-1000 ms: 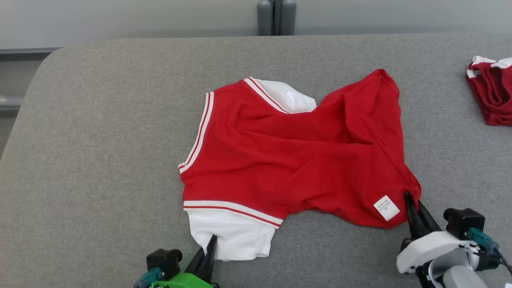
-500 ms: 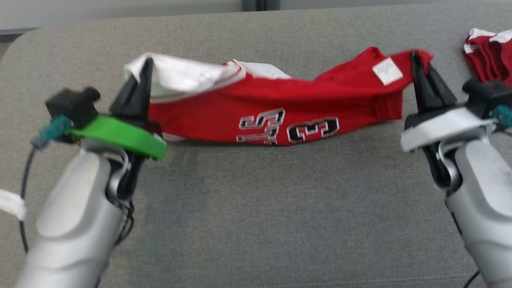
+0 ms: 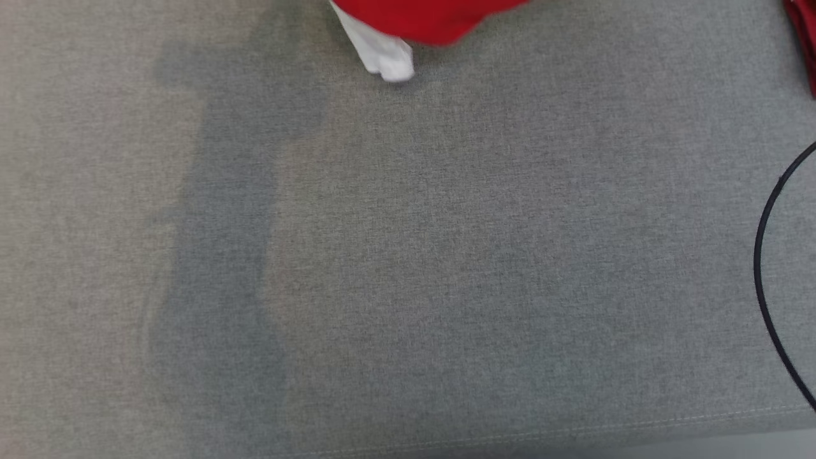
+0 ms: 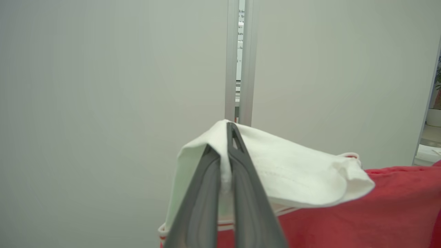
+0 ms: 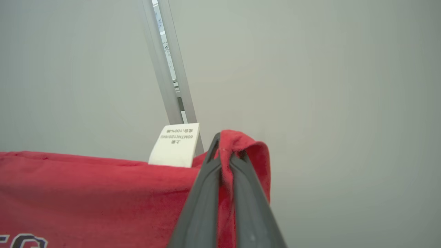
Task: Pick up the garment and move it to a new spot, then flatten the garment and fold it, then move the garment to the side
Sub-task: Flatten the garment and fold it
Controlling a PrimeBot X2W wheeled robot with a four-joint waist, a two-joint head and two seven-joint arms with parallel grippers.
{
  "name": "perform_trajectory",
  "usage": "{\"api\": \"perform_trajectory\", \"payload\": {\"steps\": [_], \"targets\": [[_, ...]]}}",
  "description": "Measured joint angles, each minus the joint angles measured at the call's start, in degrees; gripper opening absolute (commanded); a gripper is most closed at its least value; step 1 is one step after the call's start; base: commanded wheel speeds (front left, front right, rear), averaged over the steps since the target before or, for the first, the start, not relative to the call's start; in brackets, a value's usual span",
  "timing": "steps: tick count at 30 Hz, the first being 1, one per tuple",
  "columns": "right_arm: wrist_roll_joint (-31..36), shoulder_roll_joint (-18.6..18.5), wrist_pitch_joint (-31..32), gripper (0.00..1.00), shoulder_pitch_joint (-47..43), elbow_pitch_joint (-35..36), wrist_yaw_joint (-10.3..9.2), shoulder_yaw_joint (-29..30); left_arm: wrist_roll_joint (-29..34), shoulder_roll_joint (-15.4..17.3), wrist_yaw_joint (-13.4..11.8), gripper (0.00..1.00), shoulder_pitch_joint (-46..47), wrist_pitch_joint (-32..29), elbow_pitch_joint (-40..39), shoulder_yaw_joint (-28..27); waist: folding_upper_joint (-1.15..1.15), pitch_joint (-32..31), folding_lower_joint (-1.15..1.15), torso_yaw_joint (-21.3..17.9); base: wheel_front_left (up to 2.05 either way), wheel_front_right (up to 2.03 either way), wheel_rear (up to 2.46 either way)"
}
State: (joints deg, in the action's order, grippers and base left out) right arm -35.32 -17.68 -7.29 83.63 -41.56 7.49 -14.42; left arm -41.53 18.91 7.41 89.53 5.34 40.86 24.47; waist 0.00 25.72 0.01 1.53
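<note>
1. The left gripper (image 4: pixel 221 137) has its two dark fingers pressed together on a fold of the white sleeve (image 4: pixel 293 172) of the garment (image 4: pixel 379 206), with cloth pinched between them.
2. The right gripper (image 5: pixel 225 151) is likewise clamped on the garment, at a red corner that bunches up and drapes over its fingertips.
3. A white care label (image 5: pixel 174 144) stands up from the red edge just beside that right-hand grip, its print upside down in the right wrist view.
4. Part of some dark-outlined lettering (image 5: pixel 24 241) shows low on the red cloth.
5. The garment is held up by both grippers, with the pale wall (image 4: pixel 103 86) and a metal post (image 4: pixel 238 62) behind it.
6. From the head view, its lower part hangs over the far side of the grey padded surface (image 3: pixel 446 255): red cloth with a white tip (image 3: pixel 386 58) lowest. I cannot tell whether that tip touches the surface.
7. A second red garment (image 3: pixel 804 44) lies at the far right edge of the surface, well apart from the first.
8. A black cable (image 3: pixel 762 255) arcs along the right side.
9. A stitched seam (image 3: pixel 574 428) runs along the near edge.
</note>
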Motion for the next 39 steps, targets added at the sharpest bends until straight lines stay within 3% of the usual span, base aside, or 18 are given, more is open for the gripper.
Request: {"api": "perform_trajectory", "payload": {"steps": [10,19,23,28,33,39], "targets": [[0.6,0.6,-1.3,0.0,16.6,-10.1,0.0,-6.5,1.0,-0.7,0.0,0.0,17.4,2.7,10.0,2.9,0.0,3.2,-0.01,-2.1,0.0,0.0,0.0],[-3.6,-0.5,-4.1,0.0,16.6,-12.7,0.0,-12.0,-3.6,-1.7,0.0,0.0,16.1,6.0,12.2,5.6,0.0,6.2,-0.01,-1.9,0.0,0.0,0.0],[-6.1,-0.9,-6.7,0.0,8.4,-9.1,0.0,-15.6,-8.0,-0.6,0.0,0.0,7.1,8.3,8.7,6.2,0.0,6.2,-0.01,-1.9,0.0,0.0,0.0],[-9.5,-4.3,-7.5,0.0,-6.7,-0.9,0.0,-17.5,-10.0,2.4,0.0,0.0,-8.7,9.4,0.9,4.5,0.0,4.6,-0.01,-2.2,0.0,0.0,0.0],[-9.9,-5.9,-7.8,0.0,-25.2,11.0,0.04,-13.6,-7.9,2.8,-2.0,0.0,-29.8,9.6,-13.7,-7.5,0.0,1.8,-0.02,-2.0,0.0,0.0,0.0],[-7.8,-4.7,-7.8,0.0,-46.6,20.1,0.07,-8.5,-3.4,-1.6,-5.5,0.0,-57.4,9.6,-27.5,-16.7,0.0,-2.0,-0.02,-1.8,0.0,0.0,0.0]]}}
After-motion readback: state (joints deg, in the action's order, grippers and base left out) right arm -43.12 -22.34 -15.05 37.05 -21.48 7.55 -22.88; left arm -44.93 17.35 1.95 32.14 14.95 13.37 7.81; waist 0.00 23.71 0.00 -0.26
